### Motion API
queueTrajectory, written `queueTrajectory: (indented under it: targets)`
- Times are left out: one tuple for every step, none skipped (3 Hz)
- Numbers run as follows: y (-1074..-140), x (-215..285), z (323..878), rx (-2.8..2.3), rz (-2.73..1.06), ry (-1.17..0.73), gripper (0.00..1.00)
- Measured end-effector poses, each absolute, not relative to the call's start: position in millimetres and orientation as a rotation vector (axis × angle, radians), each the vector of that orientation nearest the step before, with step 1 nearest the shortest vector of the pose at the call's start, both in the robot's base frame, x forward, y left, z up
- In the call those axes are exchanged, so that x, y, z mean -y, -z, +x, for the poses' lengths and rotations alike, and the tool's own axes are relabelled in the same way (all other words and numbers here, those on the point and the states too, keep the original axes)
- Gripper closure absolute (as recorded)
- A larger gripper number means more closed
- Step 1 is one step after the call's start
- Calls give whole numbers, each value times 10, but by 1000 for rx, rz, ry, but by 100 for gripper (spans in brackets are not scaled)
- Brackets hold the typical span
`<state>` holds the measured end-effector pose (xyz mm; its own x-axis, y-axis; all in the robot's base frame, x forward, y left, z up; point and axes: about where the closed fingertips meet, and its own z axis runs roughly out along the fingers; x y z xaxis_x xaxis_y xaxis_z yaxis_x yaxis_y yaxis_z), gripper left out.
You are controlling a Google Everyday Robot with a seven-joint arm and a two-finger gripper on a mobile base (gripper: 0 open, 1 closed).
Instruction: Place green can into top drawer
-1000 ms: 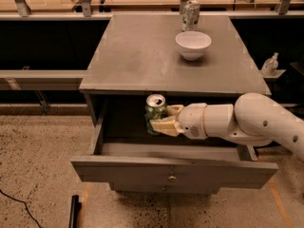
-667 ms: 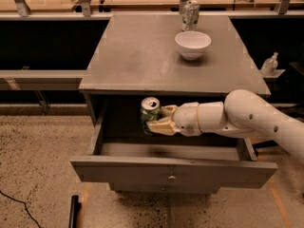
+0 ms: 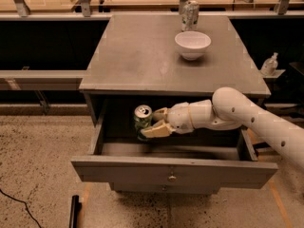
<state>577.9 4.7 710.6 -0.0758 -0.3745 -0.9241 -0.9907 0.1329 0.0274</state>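
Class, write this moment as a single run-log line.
claw: opening around green can | can: upright, within open top drawer, left of centre | release: under way

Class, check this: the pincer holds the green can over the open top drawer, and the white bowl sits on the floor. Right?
No. The white bowl stands on the cabinet top, not the floor, as the camera view shows. The pincer is letting go of the green can in the open top drawer.
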Motion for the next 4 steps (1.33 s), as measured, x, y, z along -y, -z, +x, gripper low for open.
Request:
queueTrajectory:
  targets:
    - [-7002,-39,5731,-1597,-1364,-940,14]
    - [-6917,23,5713,-1658,-1339,-863,0]
    - [-7071,193,5721,-1727,-1230,-773,13]
    - [-7425,523,5714,-1796,-1095,-663,36]
